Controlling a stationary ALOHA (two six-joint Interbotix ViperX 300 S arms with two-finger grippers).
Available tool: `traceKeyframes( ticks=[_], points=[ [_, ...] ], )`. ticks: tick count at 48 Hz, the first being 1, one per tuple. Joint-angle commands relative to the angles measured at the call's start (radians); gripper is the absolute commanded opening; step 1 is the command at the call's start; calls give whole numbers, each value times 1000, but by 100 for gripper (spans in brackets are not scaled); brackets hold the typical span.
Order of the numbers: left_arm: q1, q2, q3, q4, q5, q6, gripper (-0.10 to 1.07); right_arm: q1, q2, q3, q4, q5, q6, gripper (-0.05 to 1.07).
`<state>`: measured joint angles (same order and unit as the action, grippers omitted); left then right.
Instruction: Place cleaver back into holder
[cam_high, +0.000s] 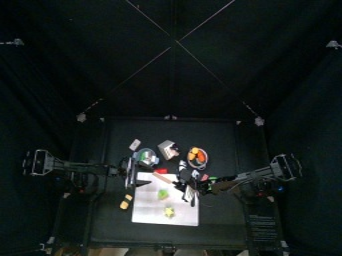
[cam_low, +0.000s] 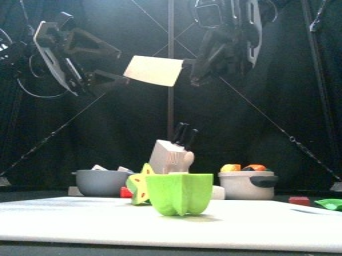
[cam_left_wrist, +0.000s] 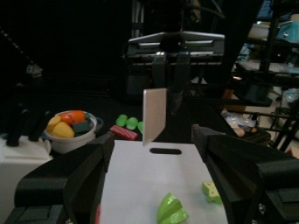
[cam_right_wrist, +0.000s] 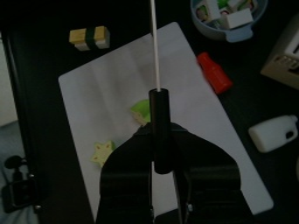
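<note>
From high above, I see my two arms meeting over the white cutting board (cam_high: 166, 196) on the small black worktop (cam_high: 114, 130), with the knife holder (cam_high: 166, 151) and an orange-filled bowl (cam_high: 198, 155) at the board's far edge; the cleaver itself is too small to pick out here. At table height, the cleaver (cam_low: 154, 70) hangs high in the air, its pale broad blade level with the arms' upper links, held from the right by my right tool (cam_low: 195, 72), well above the knife holder (cam_low: 170, 157), which stands behind a green toy pepper half (cam_low: 181, 193) with dark handles already poking from its slots; I judge the height is there to clear those handles before descending. A grey bowl (cam_low: 103, 181) sits to the holder's left, a bowl of fruit (cam_low: 246, 183) to its right. Through the left wrist camera, my left tool (cam_left_wrist: 152, 185) stands spread and empty over the board, apparently waiting out of the way, while the cleaver's blade (cam_left_wrist: 156, 117) hangs edge-down beneath the other arm across from it. Through the right wrist camera, my right tool (cam_right_wrist: 163, 159) is pinching the cleaver's black handle (cam_right_wrist: 162, 122), the blade seen edge-on as a thin line running away over the board; the holder's corner (cam_right_wrist: 284, 52) shows at the frame's side, so a sideways carry remains, by my reckoning.
</note>
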<state>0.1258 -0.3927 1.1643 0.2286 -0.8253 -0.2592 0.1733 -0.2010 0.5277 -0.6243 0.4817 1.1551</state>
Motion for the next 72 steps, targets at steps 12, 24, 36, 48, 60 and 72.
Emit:
traceKeyframes(
  ticks=[12, 24, 36, 48, 60, 72],
  points=[
    [17, -77, 31, -54, 32, 3, 102, -167, -101, -187, 345, 282, -52, 39],
    [23, -95, 37, -54, 71, 3, 102, -265, -44, -337, 515, 509, -245, 40],
    [23, -95, 37, -54, 80, 3, 102, -364, 75, -580, 670, 778, -417, 40],
    [25, -95, 37, -54, 107, 3, 102, -454, 232, -848, 765, 1086, -442, 40],
    [25, -95, 37, -54, 121, 3, 102, -476, 439, -1020, 813, 1342, -549, 40],
    [25, -95, 43, -54, 121, 2, 102, -500, 555, -1149, 782, 1408, -594, 40]
  ],
)
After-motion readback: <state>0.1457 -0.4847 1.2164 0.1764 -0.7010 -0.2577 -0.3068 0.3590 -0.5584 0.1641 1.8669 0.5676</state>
